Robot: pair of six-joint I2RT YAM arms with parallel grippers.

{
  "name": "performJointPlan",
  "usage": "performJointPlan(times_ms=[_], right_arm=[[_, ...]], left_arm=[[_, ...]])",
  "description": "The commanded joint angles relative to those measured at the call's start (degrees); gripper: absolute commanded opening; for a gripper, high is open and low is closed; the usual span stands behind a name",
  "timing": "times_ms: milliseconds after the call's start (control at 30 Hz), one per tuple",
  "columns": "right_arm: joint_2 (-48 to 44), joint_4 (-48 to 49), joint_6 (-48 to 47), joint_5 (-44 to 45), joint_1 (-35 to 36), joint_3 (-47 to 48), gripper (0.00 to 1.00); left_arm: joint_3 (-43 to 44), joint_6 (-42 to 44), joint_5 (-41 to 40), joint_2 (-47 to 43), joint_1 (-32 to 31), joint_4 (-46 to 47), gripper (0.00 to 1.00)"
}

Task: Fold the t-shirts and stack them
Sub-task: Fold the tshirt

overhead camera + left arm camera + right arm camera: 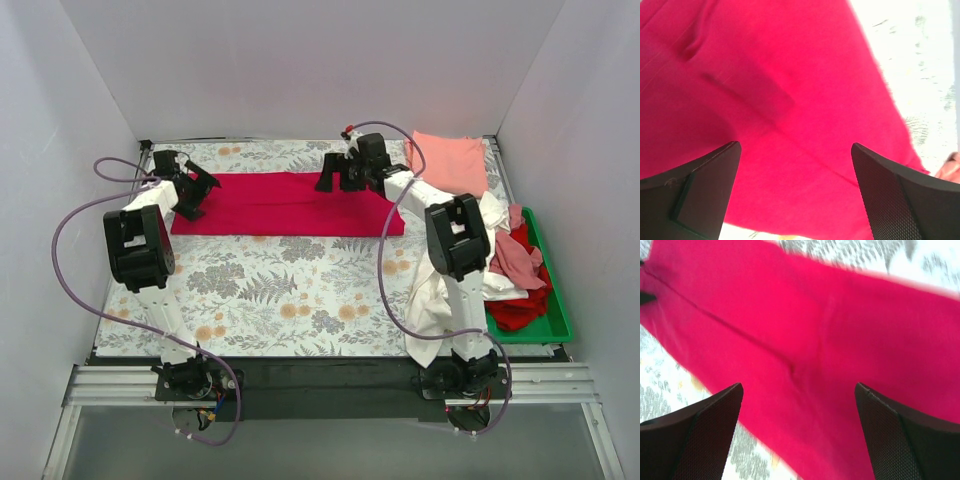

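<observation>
A large crimson-red t-shirt point(285, 204) lies folded into a long flat band across the far part of the table. My left gripper point(203, 184) is open just above its left end; the cloth point(790, 100) fills the left wrist view between the spread fingers point(900, 195). My right gripper point(330, 178) is open above the band's far edge, right of centre; the red cloth point(830, 340) lies under its spread fingers point(905, 440). A folded salmon-pink t-shirt point(449, 160) lies at the far right corner. White point(432, 295), red point(520, 308) and pink point(515, 260) shirts are heaped at the right.
A green plastic tray point(557, 322) at the right edge holds the red and pink shirts, with white cloth spilling over its left side onto the table. The flower-patterned tablecloth point(290, 290) covers the table. White walls close in the back and both sides.
</observation>
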Motion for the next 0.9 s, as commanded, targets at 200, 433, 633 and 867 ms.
performJointPlan(times_ms=[200,433,633,867], right_arm=[[-18.4,1.2,4.9,5.5,-3.8,-24.4,0.98],[-11.3,-1.4,5.3,0.9,-6.4,-20.9,0.98],[4.9,-9.7,2.0,1.0,-7.1,0.8,0.98],[23.9,-15.3,0.9,-7.0,-6.6,30.9,0.98]], left_arm=[[9.2,2.5,5.2,6.9,-0.9,-1.0,0.92],[-2.1,0.8,4.6,3.5,-2.0,-2.7,0.92],[-23.2,-0.4,0.0,-10.5,-10.8,-2.7,0.92],[-42.6,-10.0,-0.1,-25.6,-29.3,-4.6,0.93]])
